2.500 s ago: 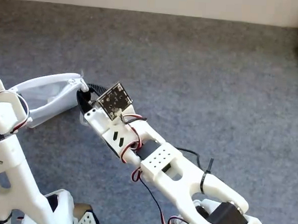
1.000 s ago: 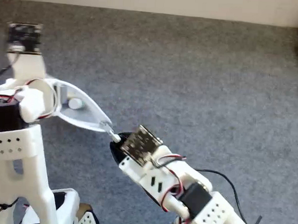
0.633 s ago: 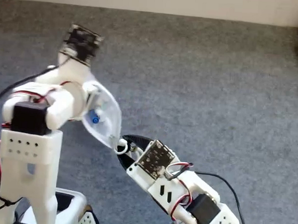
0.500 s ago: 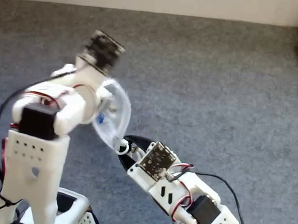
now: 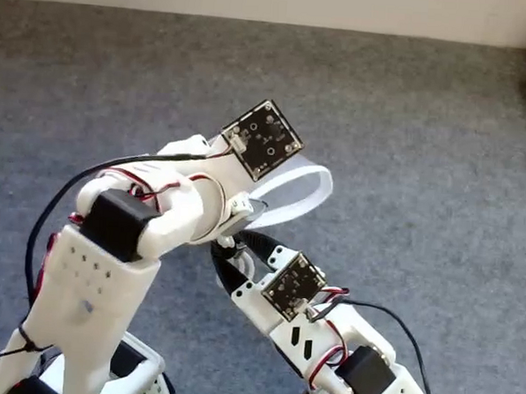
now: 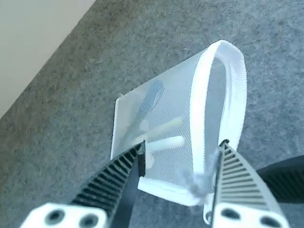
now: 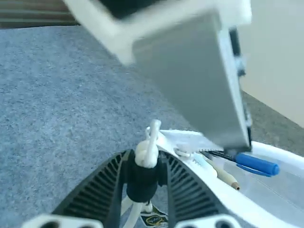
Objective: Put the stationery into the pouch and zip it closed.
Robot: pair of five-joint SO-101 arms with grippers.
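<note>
The see-through pouch with a white zipper band hangs above the carpet, and my left gripper is open by its near end. Inside the pouch lie a blue pen and pale sticks. My right gripper is shut on the zipper pull, a dark tab with a white cord loop. Just beyond it the blue pen and a beige pencil show in the pouch's mouth. In the high view the right gripper sits right under the left wrist.
Grey carpet covers the whole surface, with a pale wall along its far edge. The left arm's body looms close over the right gripper. The two arms cross closely in the middle of the high view.
The left arm swung from the far left toward the middle, turning the pouch so that it now sticks out to the right. The right gripper stayed at the zipper pull, drawing back slightly.
</note>
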